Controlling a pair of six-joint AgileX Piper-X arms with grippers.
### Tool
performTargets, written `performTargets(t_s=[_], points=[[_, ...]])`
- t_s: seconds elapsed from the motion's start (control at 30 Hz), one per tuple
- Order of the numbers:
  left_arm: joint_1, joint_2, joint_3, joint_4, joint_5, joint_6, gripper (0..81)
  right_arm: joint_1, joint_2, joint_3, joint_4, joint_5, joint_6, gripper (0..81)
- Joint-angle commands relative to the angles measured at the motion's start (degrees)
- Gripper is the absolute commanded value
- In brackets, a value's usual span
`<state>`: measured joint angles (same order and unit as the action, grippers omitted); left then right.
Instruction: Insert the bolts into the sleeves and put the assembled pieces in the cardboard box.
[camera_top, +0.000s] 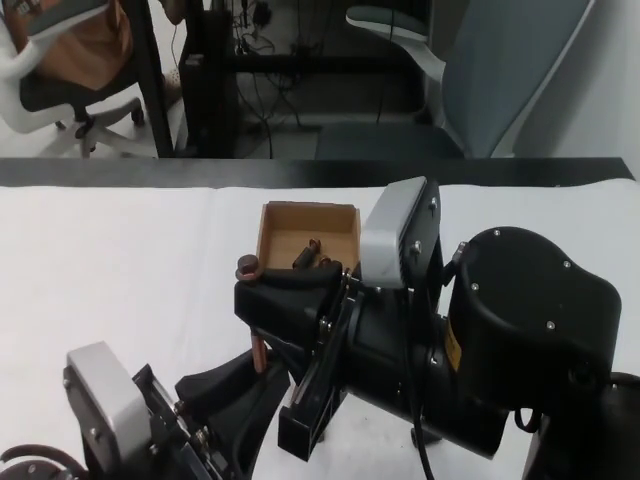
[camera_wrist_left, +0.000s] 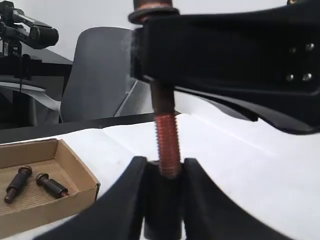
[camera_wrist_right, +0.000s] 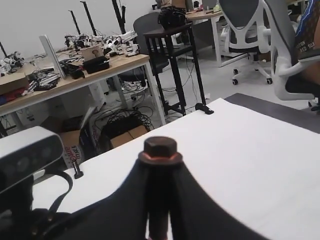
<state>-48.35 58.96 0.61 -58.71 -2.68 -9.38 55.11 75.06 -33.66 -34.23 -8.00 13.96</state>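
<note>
My right gripper (camera_wrist_right: 160, 172) is shut on a copper bolt (camera_wrist_right: 160, 150) just under its hexagonal head, holding it upright. In the left wrist view the bolt's threaded end (camera_wrist_left: 168, 145) dips into the top of a dark sleeve (camera_wrist_left: 160, 200). My left gripper (camera_wrist_left: 161, 172) is shut on that sleeve from below. In the high view the right gripper (camera_top: 255, 290) sits directly above the left gripper (camera_top: 262, 378), with the bolt (camera_top: 258, 348) between them. The cardboard box (camera_top: 310, 208) lies just beyond, and two assembled pieces (camera_wrist_left: 35, 182) rest inside it.
White cloth (camera_top: 120, 270) covers the bench. The right arm's bulky body (camera_top: 520, 320) fills the near right, and the left arm's wrist camera (camera_top: 105, 395) sits at the near left. Office chairs and desks stand past the bench's far edge.
</note>
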Motion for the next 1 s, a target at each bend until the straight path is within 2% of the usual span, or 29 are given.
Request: performTargets(t_s=[0.0,0.5,0.97], points=[[-0.22,0.14,-0.61,-3.15,0.22,0.89,1.8,0.01,-0.16,-0.28,-0.32,1.69,-2.49,0.4],[-0.22,0.14,-0.61,-0.56,0.23,0.89,1.8,-0.08,-0.16,-0.28,-2.25,7.40,-6.67,0.4],[-0.22,0.14,-0.61,-5.06,-3.67,2.27,1.8,0.04,-0.16,-0.28,0.12,6.69,-3.33,0.4]])
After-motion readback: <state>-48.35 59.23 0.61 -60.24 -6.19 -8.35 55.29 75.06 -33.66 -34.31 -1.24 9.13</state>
